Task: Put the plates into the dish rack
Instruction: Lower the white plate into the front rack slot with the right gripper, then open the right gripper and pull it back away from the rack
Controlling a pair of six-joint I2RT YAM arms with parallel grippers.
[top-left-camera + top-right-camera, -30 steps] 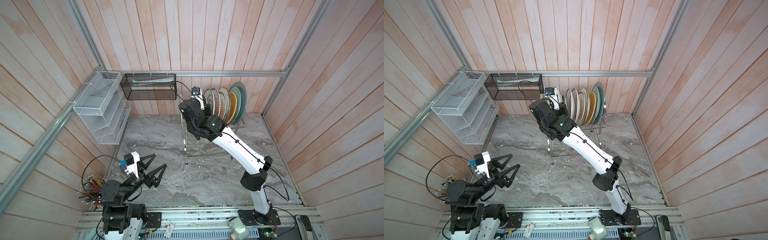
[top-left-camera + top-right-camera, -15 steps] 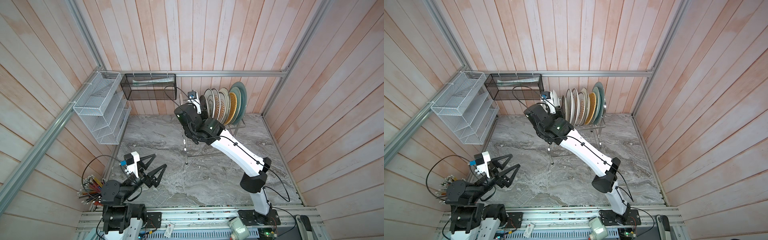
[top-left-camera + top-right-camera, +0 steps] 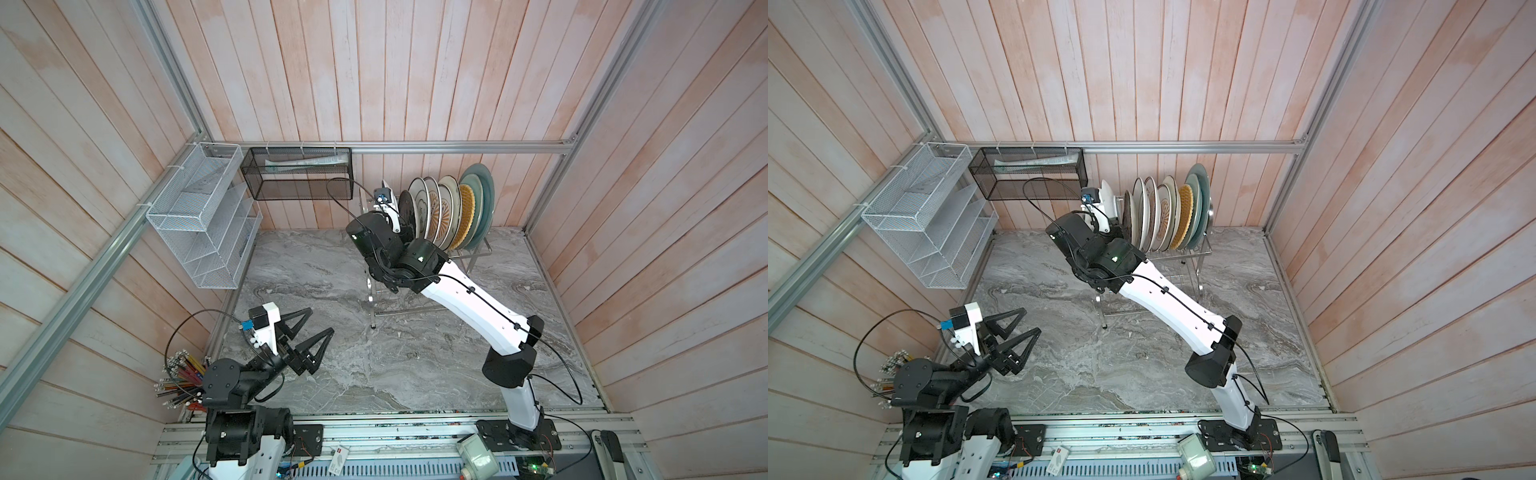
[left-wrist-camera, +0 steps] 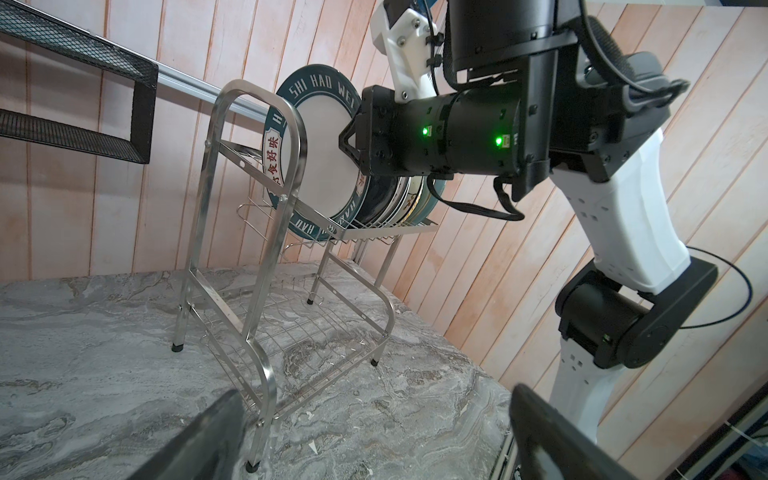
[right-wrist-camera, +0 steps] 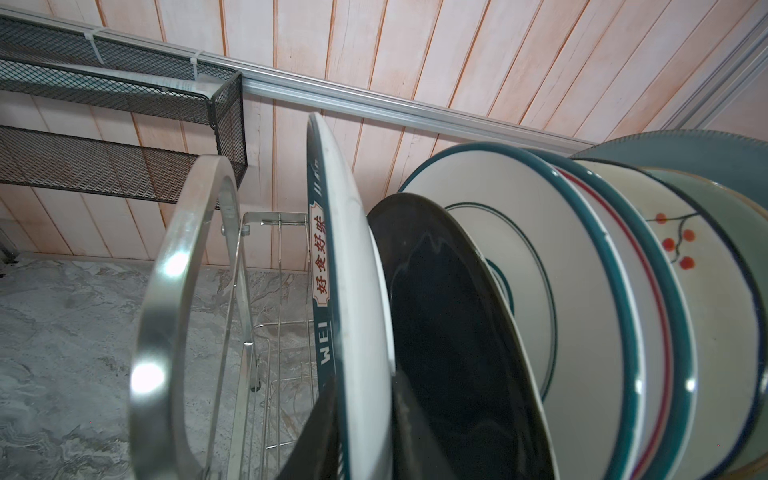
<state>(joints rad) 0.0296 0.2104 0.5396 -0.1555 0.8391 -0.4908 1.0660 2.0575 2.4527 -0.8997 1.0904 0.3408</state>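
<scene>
Arch of dish rack [image 5: 174, 266] flanks lettered plate [image 5: 353, 291].

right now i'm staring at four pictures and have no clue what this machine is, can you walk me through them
It is a pair of robot arms mounted at the near edge of a marble tabletop. Two pictures look down from overhead, side by side; the other two come from a camera on each arm's wrist. A steel dish rack stands at the back, its upper tier holding a row of plates on edge. The right gripper has a finger each side of the lettered plate, next to the black plate; whether it grips, I cannot tell. The left gripper is open and empty, near its base.
</scene>
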